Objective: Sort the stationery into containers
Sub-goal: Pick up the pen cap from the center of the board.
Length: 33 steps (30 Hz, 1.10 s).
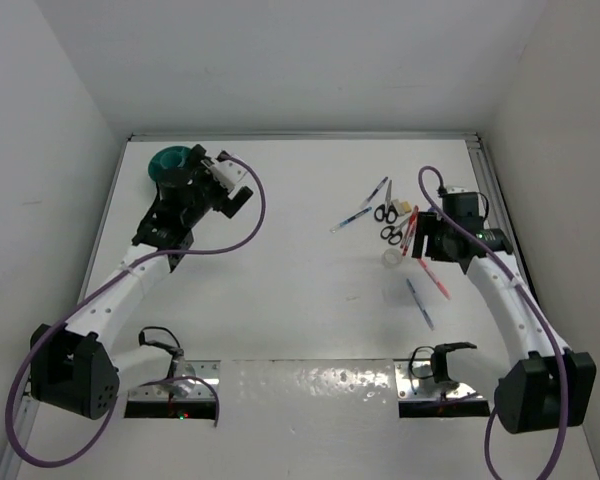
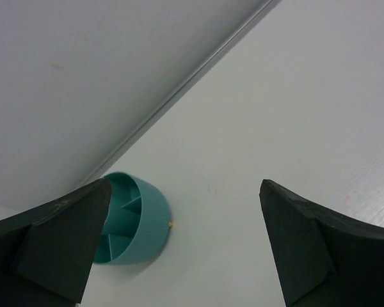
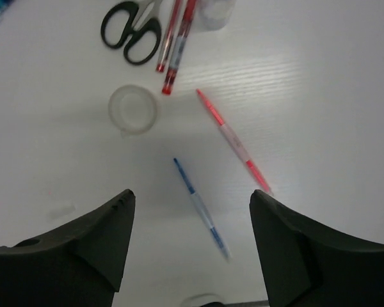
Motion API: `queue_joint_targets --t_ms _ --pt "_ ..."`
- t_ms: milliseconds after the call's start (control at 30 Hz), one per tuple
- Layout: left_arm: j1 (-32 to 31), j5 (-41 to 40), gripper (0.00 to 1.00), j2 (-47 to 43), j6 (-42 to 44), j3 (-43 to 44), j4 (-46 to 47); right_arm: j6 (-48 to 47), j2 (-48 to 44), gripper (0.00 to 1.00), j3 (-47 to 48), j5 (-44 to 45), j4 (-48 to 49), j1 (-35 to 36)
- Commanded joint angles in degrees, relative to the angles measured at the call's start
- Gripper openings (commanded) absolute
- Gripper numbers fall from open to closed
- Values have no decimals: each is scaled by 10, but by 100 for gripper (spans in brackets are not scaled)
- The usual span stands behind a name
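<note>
Black fingers of the right gripper (image 3: 191, 195) fill the bottom of the right wrist view. The jaws stand apart with nothing between them, so it holds nothing.

Beyond the gap, a blue pen (image 3: 201, 211) lies flat on the table (image 3: 345, 77). Its long axis runs from upper left to lower right in this view, steeply across the line on which the jaws close. A red pen (image 3: 233, 144) lies just beside it to the right, on much the same slant but apart from it. The clear tape ring (image 3: 133, 110) and black-handled scissors (image 3: 131, 32) lie farther off.

The teal organiser (image 1: 165, 160) sits at the far left corner, well apart from the stationery. The left gripper (image 2: 184, 185) hangs near it, jaws wide and empty.

Assessment: the right arm is plainly the nearer to the blue pen. A straight descent would not put one finger on each side of the barrel. How high the fingers stand above the pen cannot be told.
</note>
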Motion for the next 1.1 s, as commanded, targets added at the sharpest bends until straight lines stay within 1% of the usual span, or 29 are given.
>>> queue_joint_targets --t_ms 0,33,67,100,133,167,233,267,333,400,433,467,500,533,567,600,633,667,700,733,767,800,833,867,900,933,967,1033,1067 --pt "-2 -126 100 -19 -62 57 -1 -51 28 72 31 -92 -71 13" --pt "1 -142 100 -18 -139 81 -15 -52 33 72 23 -96 -65 17" --pt "6 -112 99 -15 -151 87 -27 -48 40 68 20 -113 -57 24" --pt "8 -82 94 -15 -132 84 -40 -45 41 62 15 -116 -51 27" --pt "4 -55 88 -15 -111 69 -74 -38 42 54 8 -118 -39 30" --pt "-3 -32 82 -18 -101 59 -85 -32 44 35 5 -108 -36 34" --pt "-20 -29 82 -29 -106 26 -100 -13 47 22 -9 -100 -27 45" --pt "-23 -29 82 -34 -112 17 -102 -10 51 22 -12 -94 -22 51" --pt "-30 -41 81 -46 -151 1 -97 7 57 27 -20 -109 -7 74" --pt "-32 -56 80 -57 -191 -23 -78 46 69 31 -36 -118 21 102" --pt "-33 -71 79 -64 -202 -33 -72 97 71 31 -45 -120 60 111" --pt "-34 -76 79 -69 -215 -47 -65 125 77 31 -53 -120 81 133" --pt "-37 -78 79 -72 -219 -53 -65 183 78 32 -75 -110 128 143" --pt "-38 -81 78 -75 -220 -55 -65 212 78 32 -86 -103 150 153" --pt "-40 -82 78 -76 -225 -58 -64 235 79 33 -102 -87 166 174" --pt "-43 -82 77 -76 -226 -58 -65 271 78 37 -106 -58 188 182" --pt "-45 -79 77 -76 -226 -58 -67 282 77 37 -107 -37 187 189" --pt "-49 -74 76 -76 -216 -62 -72 294 71 43 -104 18 165 198" --pt "-52 -58 76 -75 -196 -67 -76 297 68 46 -104 44 151 198" --pt "-56 -48 76 -73 -184 -70 -80 299 62 51 -103 67 140 193" --pt "-68 -37 76 -72 -174 -74 -96 271 51 56 -109 76 138 182" --pt "-75 -21 74 -61 -165 -72 -107 252 48 63 -110 44 140 168" --pt "-86 -16 72 -52 -161 -70 -117 233 48 64 -106 19 138 131" --pt "-108 -13 71 -44 -163 -66 -143 203 50 66 -88 -2 124 109" --pt "-120 -10 68 -22 -165 -53 -155 191 61 66 -75 -21 90 92" --pt "-135 -10 67 -9 -168 -44 -166 182 64 66 -63 -22 73 64" --pt "-166 -11 66 17 -169 -34 -189 166 66 66 -50 -22 61 53" --pt "-202 -15 66 45 -168 3 -209 163 53 68 -52 -19 48 27" --pt "-238 -17 66 61 -168 21 -228 171 41 69 -69 -20 51 21"
